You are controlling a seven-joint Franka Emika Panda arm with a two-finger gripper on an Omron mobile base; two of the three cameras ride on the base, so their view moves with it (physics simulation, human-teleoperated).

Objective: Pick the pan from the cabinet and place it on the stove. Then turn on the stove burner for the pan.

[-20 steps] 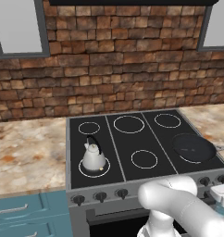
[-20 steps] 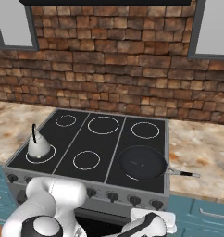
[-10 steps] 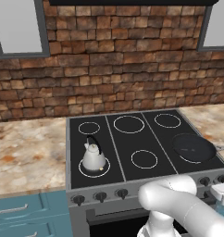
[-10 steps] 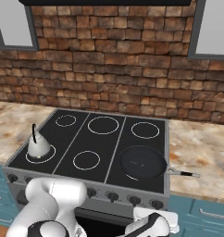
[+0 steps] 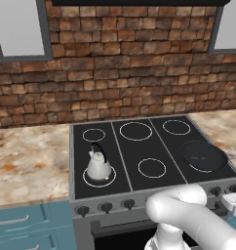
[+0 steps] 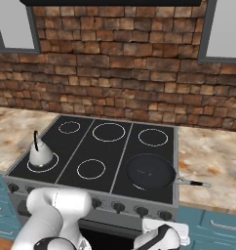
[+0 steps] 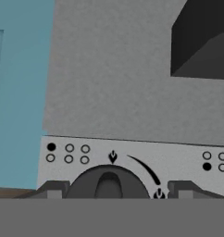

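Observation:
The black pan (image 5: pixel 204 156) (image 6: pixel 150 172) sits on the stove's (image 5: pixel 121 161) (image 6: pixel 76 146) front-right part. Its thin grey handle points right, past the cooktop edge. It covers most of the stove burner (image 5: pixel 194 169); a thin white arc shows at its front. My gripper (image 7: pixel 118 190) is low at the stove's grey front, with its white hand (image 5: pixel 234 202) (image 6: pixel 162 235) below the knob row. It is open, one fingertip on each side of a black knob (image 7: pixel 108 181). The right fingertip (image 7: pixel 182 190) stands clear of the knob. Cabinet fronts are in view.
A small silver kettle (image 5: pixel 98 166) (image 6: pixel 41 155) stands on the front-left ring. Stone counters flank the stove, with teal drawers (image 5: pixel 22 225) (image 6: pixel 218 225) below them. A brick wall rises behind. More black knobs (image 5: pixel 105 207) (image 6: pixel 119 207) line the stove front.

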